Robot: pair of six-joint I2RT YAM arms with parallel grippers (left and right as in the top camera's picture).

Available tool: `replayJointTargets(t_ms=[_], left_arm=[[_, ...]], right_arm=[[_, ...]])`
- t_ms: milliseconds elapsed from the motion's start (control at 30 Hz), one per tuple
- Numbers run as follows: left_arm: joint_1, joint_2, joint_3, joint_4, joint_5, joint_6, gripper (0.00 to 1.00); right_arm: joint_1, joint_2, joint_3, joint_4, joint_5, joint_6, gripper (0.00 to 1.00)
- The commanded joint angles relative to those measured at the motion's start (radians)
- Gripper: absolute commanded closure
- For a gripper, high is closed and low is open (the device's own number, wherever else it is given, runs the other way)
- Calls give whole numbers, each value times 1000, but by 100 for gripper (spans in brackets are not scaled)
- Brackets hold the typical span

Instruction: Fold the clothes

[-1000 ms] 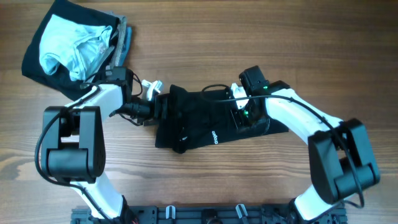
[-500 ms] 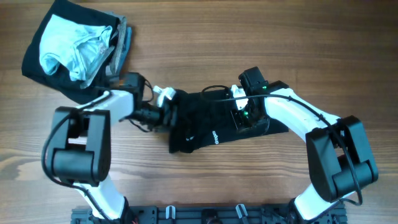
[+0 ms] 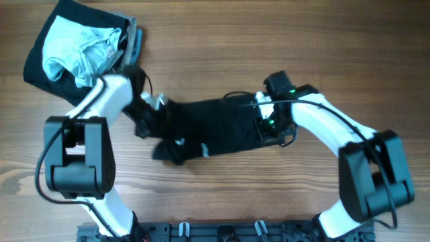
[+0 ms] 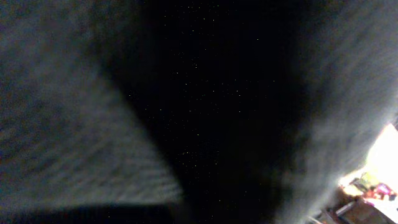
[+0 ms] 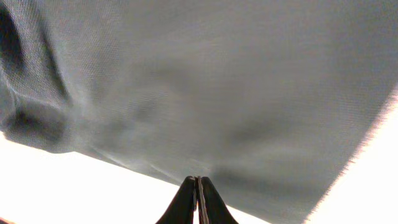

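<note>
A black garment (image 3: 215, 124) with a small white logo (image 3: 205, 149) lies stretched across the middle of the table. My left gripper (image 3: 149, 115) is shut on its left end. Dark, blurred fabric (image 4: 217, 93) fills the left wrist view and hides the fingers. My right gripper (image 3: 269, 125) is at the garment's right end. Its fingertips (image 5: 198, 182) are pressed together with nothing between them, just over the edge of the grey-looking cloth (image 5: 205, 81) spread in front of them. More clothes sit in a heap at the far left corner, a pale blue one (image 3: 75, 50) on top of a black one (image 3: 39, 70).
A grey and blue edge (image 3: 134, 39) sticks out on the right side of the heap, close behind my left arm (image 3: 107, 94). Bare wooden table (image 3: 269, 40) surrounds the black garment. The arm bases and a black rail (image 3: 222, 232) line the near edge.
My left gripper has shut on the black garment's left end and swung left. The cloth has stretched out leftwards. The right gripper has stayed shut, shifted slightly right.
</note>
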Motion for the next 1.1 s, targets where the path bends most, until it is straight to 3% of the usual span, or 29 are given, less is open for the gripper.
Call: replayJointTargets(t_ms=[0, 233, 333, 400, 433, 467, 500, 533, 633, 667, 700, 733, 800, 833, 867, 900, 933, 967, 1000, 1067], left_arm=[[-11, -53, 202, -111, -98, 26, 96], [-306, -51, 251, 3, -98, -64, 96], [-436, -34, 251, 92, -217, -122, 96], [-508, 13, 251, 161, -222, -161, 96], [-518, 27, 251, 176, -222, -175, 92], [-529, 46, 251, 195, -221, -186, 76], [-539, 60, 251, 209, -221, -196, 67], [-547, 71, 251, 228, -220, -206, 65], [-562, 77, 251, 246, -194, -206, 47], [-559, 70, 254, 204, -179, -206, 39], [-554, 65, 257, 172, -180, -205, 37], [-544, 61, 266, 130, -180, -204, 36], [-496, 45, 306, 10, -180, -201, 34], [-468, 34, 312, -10, -179, -202, 34], [-446, 20, 313, -12, -165, -202, 34], [-411, -1, 313, -9, -130, -202, 42], [-394, -4, 313, -7, -138, -201, 69], [-385, -3, 312, 10, -168, -202, 87], [-384, 3, 301, 53, -219, -202, 96], [-437, 59, 235, 223, -236, -203, 96]], right_arm=[[-75, -105, 61, -15, 18, 8, 95], [-181, -127, 65, -18, 18, 26, 95], [-181, -127, 65, -17, 18, 39, 95], [-181, -127, 65, -17, 18, 53, 95], [-181, -127, 65, -18, 18, 59, 95], [-181, -127, 65, -18, 18, 64, 95], [-181, -127, 65, -17, 18, 74, 95], [-181, -127, 65, -17, 18, 78, 94], [-181, -127, 65, -27, 18, 77, 95], [-181, -127, 65, -33, 18, 75, 94], [-181, -127, 65, -34, 18, 76, 91], [-181, -127, 65, -32, 18, 74, 87], [-181, -127, 64, -17, -129, -73, 61], [-181, -127, 64, 0, -198, -110, 57], [-181, -127, 64, 20, -204, -108, 54], [-181, -127, 64, 48, -198, -103, 52], [-181, -127, 64, 63, -127, -40, 52], [-181, -127, 64, 67, -55, 23, 52], [-182, -127, 64, 68, 11, 74, 53], [-229, -127, 64, 45, 68, 191, 54]])
